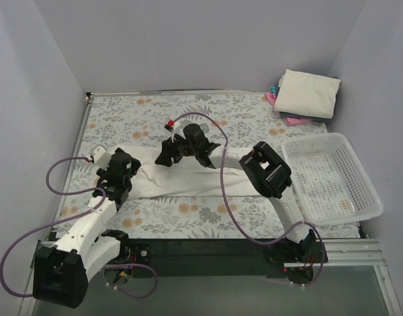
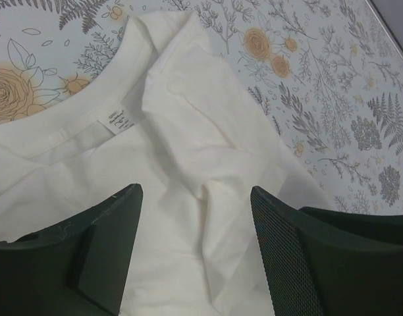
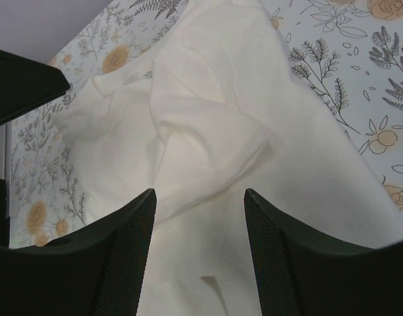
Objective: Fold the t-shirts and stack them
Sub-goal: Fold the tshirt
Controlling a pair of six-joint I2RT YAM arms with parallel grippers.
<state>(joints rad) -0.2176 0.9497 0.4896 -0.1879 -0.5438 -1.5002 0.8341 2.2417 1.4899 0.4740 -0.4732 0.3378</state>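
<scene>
A white t-shirt (image 1: 188,181) lies as a long band across the middle of the flowered table. In the left wrist view its collar and label (image 2: 116,122) show at the shirt's left end. My left gripper (image 1: 120,186) hangs open just over that end, fingers (image 2: 112,230) on either side of a wrinkle and holding nothing. My right gripper (image 1: 167,157) is open over the rumpled cloth (image 3: 208,131) near the shirt's far edge, also empty. A stack of folded t-shirts (image 1: 308,92), cream on top with pink and blue under it, sits at the back right.
A white plastic lattice basket (image 1: 359,191) stands at the right edge of the table. Purple cables loop from both arms over the table. Grey walls close in the left, back and right sides.
</scene>
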